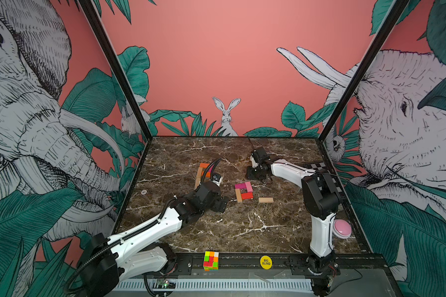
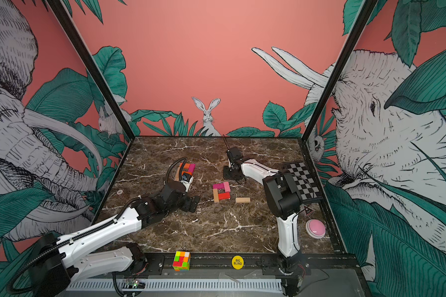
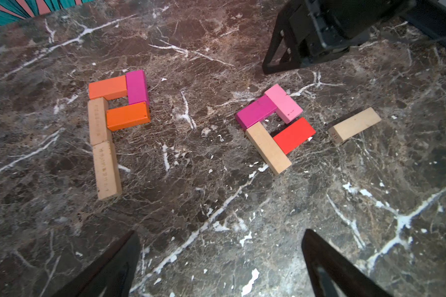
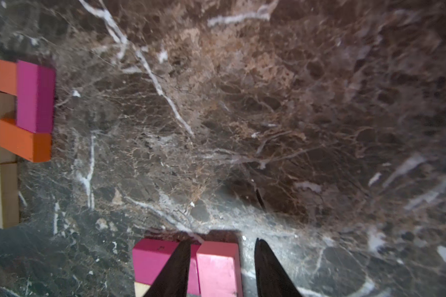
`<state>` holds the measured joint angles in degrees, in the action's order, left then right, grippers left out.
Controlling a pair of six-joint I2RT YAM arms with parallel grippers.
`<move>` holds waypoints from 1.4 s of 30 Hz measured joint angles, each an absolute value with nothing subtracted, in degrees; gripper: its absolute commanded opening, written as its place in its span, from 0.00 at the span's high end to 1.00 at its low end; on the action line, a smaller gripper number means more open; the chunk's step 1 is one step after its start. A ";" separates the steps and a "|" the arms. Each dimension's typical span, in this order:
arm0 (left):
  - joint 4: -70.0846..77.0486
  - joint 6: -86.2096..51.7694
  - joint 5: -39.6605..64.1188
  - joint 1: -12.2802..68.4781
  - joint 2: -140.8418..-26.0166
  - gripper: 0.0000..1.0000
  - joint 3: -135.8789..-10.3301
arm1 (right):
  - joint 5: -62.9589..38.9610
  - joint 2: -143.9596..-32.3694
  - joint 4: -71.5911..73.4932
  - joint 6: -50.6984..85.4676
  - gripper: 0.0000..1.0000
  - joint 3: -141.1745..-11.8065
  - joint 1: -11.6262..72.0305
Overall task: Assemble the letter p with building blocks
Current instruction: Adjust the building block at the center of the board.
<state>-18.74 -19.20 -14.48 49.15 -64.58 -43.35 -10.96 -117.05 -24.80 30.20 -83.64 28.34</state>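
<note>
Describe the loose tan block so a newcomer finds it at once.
On the brown marble tabletop, find the half-built cluster of magenta, pink, red and tan blocks near the middle. Beside it, towards the right arm, lies the tan block, the only one touching no other.

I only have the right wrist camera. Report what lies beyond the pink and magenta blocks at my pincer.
Observer: A red block and a tan stem block close a square with them.
Operator: Find me a spare block.
Observer: One loose tan block lies flat beside the red one, not touching it.
Operator: Give me the left pincer's state.
Observer: The left pincer is open and holds nothing.
</note>
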 measured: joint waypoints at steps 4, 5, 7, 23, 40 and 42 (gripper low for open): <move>-17.78 -21.69 -11.27 47.77 -68.18 0.00 -44.99 | -11.81 -118.80 -25.21 30.22 0.68 -83.64 28.03; -17.47 -22.15 -10.68 47.46 -68.71 0.01 -45.04 | -11.99 -118.83 -25.17 30.20 0.68 -83.64 28.01; -17.28 -22.98 -9.50 46.96 -69.89 0.00 -45.06 | -12.36 -118.80 -25.08 30.22 0.69 -83.66 28.01; -13.47 -27.24 -2.31 43.29 -78.76 0.01 -46.11 | -13.87 -118.80 -24.88 30.81 0.69 -83.53 27.97; -9.89 -28.03 1.52 43.29 -86.87 0.01 -49.58 | -14.20 -118.80 -23.73 31.77 0.69 -82.76 27.97; -9.78 -28.08 1.69 43.29 -87.07 0.01 -49.58 | -14.20 -118.80 -23.64 31.83 0.69 -82.74 27.97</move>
<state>-9.78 -28.08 1.69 43.29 -87.07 -49.58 -14.20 -118.80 -23.64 31.83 -82.74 27.97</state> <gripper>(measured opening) 0.994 0.308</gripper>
